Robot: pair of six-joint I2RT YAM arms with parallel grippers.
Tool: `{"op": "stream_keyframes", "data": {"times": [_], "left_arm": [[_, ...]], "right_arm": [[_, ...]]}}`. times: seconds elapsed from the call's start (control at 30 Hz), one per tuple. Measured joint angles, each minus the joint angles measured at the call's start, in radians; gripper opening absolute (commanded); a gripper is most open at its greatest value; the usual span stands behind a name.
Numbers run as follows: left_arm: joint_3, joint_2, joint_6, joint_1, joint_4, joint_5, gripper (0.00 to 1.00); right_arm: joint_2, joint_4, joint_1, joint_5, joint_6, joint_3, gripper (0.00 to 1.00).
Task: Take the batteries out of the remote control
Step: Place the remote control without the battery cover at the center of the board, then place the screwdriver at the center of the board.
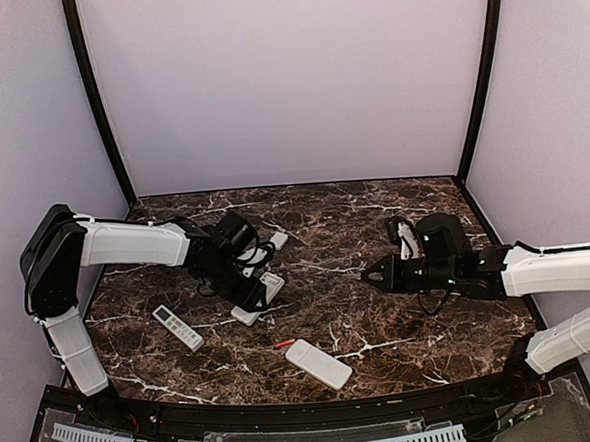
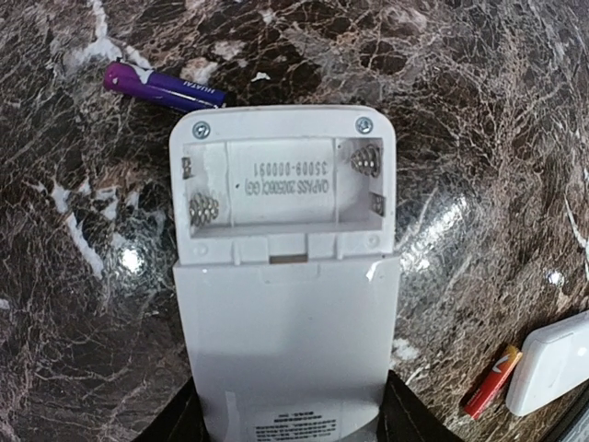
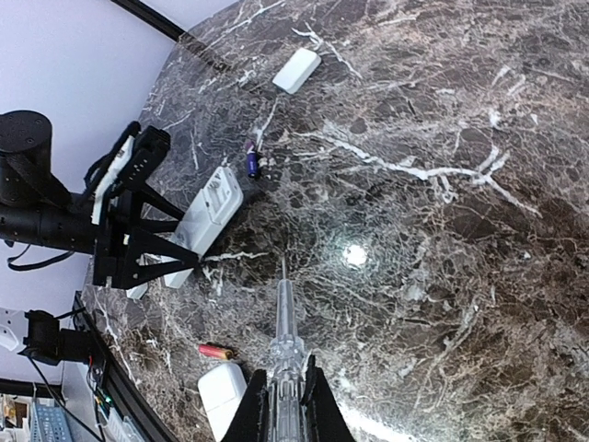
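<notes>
Top external view: the left tool [image 1: 251, 292] is grasping a white remote [image 1: 248, 312] left of the middle of the desk [image 1: 375, 216]. The right tool [image 1: 373, 273] is hovering at the right, pointing left with its jaws together. An orange-red battery [image 1: 283, 343] is lying toward the near edge, just left of a second white remote [image 1: 319, 364]. A buttoned remote [image 1: 177, 326] is lying farther left, and a small white cover [image 1: 276, 240] is resting on the far side of the left tool. Left wrist view: the dark fingers [image 2: 409, 422] are pressing on both sides of the white remote, whose battery bay [image 2: 281, 184] is facing up, open and empty, with its springs [image 2: 203, 209] showing. A purple battery [image 2: 161, 86] is lying on the desk just past one corner of the bay end. The orange-red battery is lying just beside the second white remote. Right wrist view: the right tool is clenching a clear pointed pick [image 3: 283, 341], whose tip is hanging over bare marble, well apart from the white remote. The purple battery is lying between that remote's end and the white cover.
</notes>
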Motion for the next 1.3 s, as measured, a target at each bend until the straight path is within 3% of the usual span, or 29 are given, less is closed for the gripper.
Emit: {"op": "stream_keyframes", "data": {"times": [0.3, 0.43, 0.63, 0.83, 1.07, 1.3], "left_arm": [[0.001, 0.01, -0.103, 0.003, 0.003, -0.019, 0.65], [0.001, 0.01, -0.134, 0.003, 0.024, -0.026, 0.78], [-0.006, -0.012, -0.164, 0.003, 0.058, -0.042, 0.82], [-0.05, -0.144, -0.212, 0.006, 0.073, -0.092, 0.86], [-0.202, -0.382, -0.327, 0.066, 0.095, -0.116, 0.88], [-0.411, -0.611, -0.461, 0.119, 0.074, -0.163, 0.95]], "right_arm": [[0.082, 0.029, 0.0, -0.002, 0.043, -0.046, 0.0], [0.135, 0.053, 0.0, -0.015, 0.056, -0.061, 0.0], [0.202, 0.088, 0.0, -0.039, 0.064, -0.064, 0.0], [0.256, 0.151, 0.0, -0.06, 0.071, -0.064, 0.08], [0.295, 0.167, 0.0, -0.06, 0.086, -0.066, 0.38], [0.308, 0.132, -0.001, -0.046, 0.083, -0.073, 0.61]]}}
